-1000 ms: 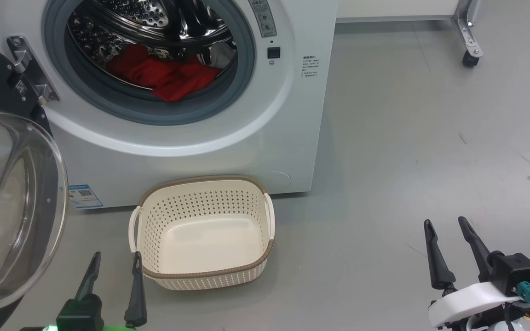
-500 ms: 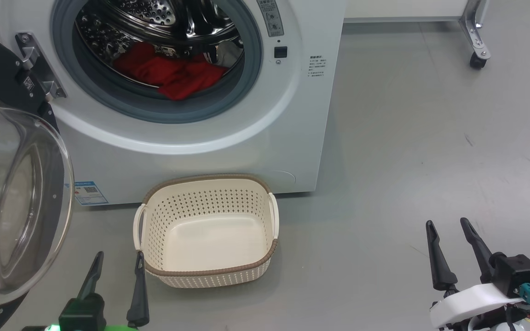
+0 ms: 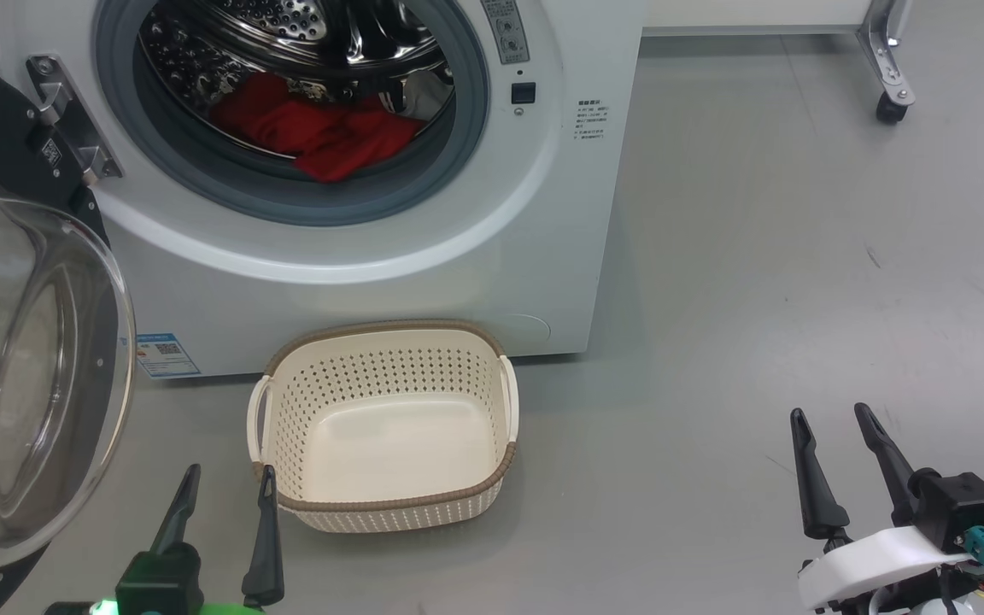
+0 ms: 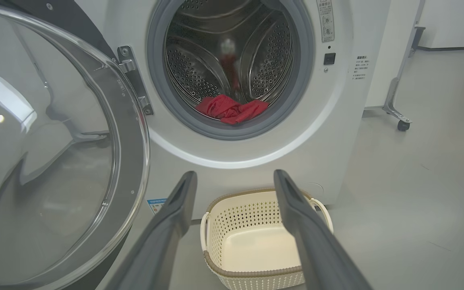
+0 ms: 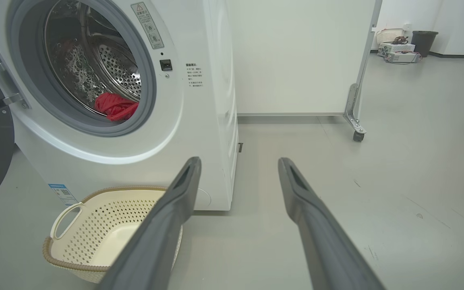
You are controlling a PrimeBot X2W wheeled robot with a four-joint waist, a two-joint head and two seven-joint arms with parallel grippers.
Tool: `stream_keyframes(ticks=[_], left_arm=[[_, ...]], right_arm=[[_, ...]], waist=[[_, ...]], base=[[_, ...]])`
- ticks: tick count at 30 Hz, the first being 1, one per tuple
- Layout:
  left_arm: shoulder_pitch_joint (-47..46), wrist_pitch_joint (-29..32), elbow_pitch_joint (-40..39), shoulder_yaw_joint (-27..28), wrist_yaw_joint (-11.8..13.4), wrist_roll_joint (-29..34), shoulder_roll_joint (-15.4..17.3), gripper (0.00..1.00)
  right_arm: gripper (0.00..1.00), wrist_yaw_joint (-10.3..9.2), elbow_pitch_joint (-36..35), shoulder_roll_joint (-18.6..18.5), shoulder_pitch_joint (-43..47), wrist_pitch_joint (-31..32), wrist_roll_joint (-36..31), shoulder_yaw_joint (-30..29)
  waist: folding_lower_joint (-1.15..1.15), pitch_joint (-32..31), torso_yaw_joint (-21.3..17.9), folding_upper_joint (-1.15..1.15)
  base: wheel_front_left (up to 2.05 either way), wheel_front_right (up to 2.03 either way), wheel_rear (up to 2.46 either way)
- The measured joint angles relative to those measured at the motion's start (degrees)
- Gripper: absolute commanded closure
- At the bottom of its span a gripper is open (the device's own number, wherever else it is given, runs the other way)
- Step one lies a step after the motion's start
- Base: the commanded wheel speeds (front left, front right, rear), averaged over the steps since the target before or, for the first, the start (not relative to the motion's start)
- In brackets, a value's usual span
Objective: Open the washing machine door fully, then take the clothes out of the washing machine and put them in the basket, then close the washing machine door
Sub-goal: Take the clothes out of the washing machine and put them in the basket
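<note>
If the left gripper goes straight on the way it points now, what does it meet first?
Probably the white front of the washing machine, just below the drum opening, passing above the basket. How far the left gripper clears its rim is unclear.

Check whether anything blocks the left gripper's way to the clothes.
Nothing visible does: the washing machine door is swung aside left, the clothes lie exposed in the open drum, and the basket sits on the floor below.
</note>
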Motion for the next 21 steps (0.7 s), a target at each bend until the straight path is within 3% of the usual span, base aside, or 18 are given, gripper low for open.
stream_keyframes(ticks=[21], left_arm=[[-0.01,-0.05,-0.44,-0.07,0.0,0.38,0.01,0.0]], right_arm=[[0.0,0.05,-0.11,-0.05,0.03,-0.01,0.0,-0.07]], waist=[[0.0,0.35,0.09,0.0]], base=[[0.82,-0.82,0.0]])
